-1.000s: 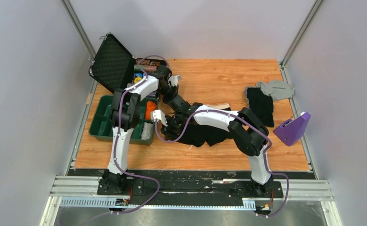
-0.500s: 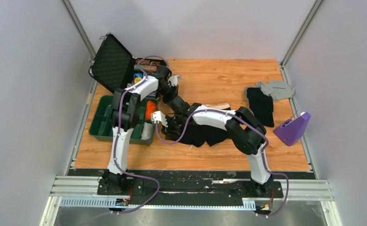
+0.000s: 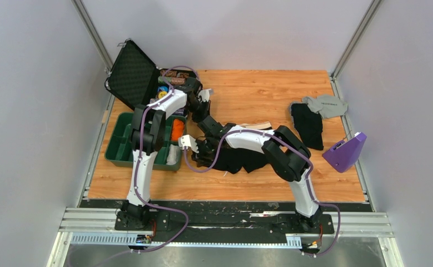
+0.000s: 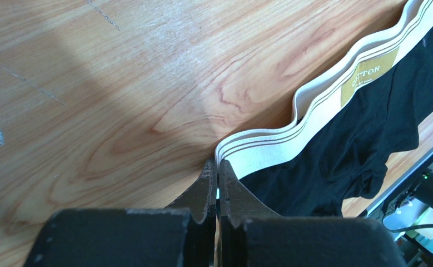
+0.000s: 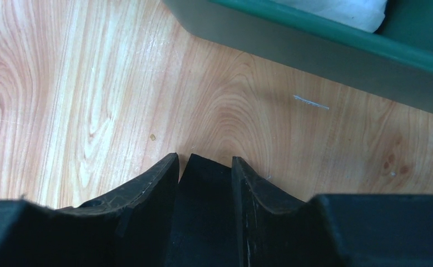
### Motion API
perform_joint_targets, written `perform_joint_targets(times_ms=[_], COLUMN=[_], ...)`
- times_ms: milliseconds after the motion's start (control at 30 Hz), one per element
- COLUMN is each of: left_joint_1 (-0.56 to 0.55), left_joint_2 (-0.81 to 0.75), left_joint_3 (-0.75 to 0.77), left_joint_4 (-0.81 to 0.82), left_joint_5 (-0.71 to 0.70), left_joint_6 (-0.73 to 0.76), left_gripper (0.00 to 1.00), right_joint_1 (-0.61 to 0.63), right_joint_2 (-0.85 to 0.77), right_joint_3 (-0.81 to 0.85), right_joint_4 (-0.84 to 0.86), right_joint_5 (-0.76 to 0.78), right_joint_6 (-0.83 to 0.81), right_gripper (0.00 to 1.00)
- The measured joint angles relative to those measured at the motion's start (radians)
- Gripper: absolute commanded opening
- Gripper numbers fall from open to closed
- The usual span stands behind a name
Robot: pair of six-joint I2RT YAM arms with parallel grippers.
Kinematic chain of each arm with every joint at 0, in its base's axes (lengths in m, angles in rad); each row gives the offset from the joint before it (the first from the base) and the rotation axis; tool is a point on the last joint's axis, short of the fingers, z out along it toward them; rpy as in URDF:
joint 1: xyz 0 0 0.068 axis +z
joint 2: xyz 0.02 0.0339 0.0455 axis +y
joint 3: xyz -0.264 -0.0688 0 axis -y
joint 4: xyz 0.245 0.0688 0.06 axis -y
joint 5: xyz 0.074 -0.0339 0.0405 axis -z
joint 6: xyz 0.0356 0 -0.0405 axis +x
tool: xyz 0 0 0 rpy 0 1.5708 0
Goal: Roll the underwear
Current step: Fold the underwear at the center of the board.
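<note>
The underwear (image 3: 242, 158) is black cloth with a white waistband (image 3: 255, 125). It lies mid-table, partly under my right arm. In the left wrist view my left gripper (image 4: 218, 166) is shut on the end of the wavy white waistband (image 4: 269, 147), low over the wood, with the black cloth (image 4: 369, 128) trailing to the right. In the top view the left gripper (image 3: 217, 127) sits at the garment's far left corner. My right gripper (image 5: 205, 167) is closing on a fold of the black cloth (image 5: 203, 200) just above the table, and in the top view the right gripper (image 3: 196, 153) is at the near left corner.
A green bin (image 3: 125, 147) with small items stands left of the grippers, and its wall (image 5: 314, 39) is close ahead of the right gripper. An open black case (image 3: 133, 78) is at the back left. A black garment (image 3: 307, 125), a grey garment (image 3: 325, 104) and a purple object (image 3: 344, 153) lie at the right.
My right arm has come down slightly with the cloth between its jaws. The left arm has barely moved.
</note>
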Motion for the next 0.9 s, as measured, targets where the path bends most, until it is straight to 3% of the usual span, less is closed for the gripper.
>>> perform_joint_targets(times_ms=[133, 267, 633, 900], left_joint_1=[0.000, 0.000, 0.007, 0.041], left_joint_2=[0.000, 0.000, -0.015, -0.166], left_joint_3=[0.000, 0.000, 0.000, 0.000], left_joint_4=[0.000, 0.000, -0.013, -0.049], left_joint_5=[0.000, 0.000, 0.001, 0.028], left_joint_6=[0.000, 0.000, -0.001, -0.027], left_gripper=[0.00, 0.00, 0.00, 0.00], right_joint_1=[0.006, 0.012, 0.019, 0.016], right_joint_2=[0.013, 0.027, 0.004, -0.154], right_joint_3=[0.014, 0.032, 0.033, 0.033], right_joint_4=[0.007, 0.024, 0.019, 0.013], right_joint_5=[0.010, 0.030, 0.078, 0.048], right_joint_6=[-0.007, -0.011, 0.037, 0.150], right_gripper=[0.27, 0.01, 0.00, 0.00])
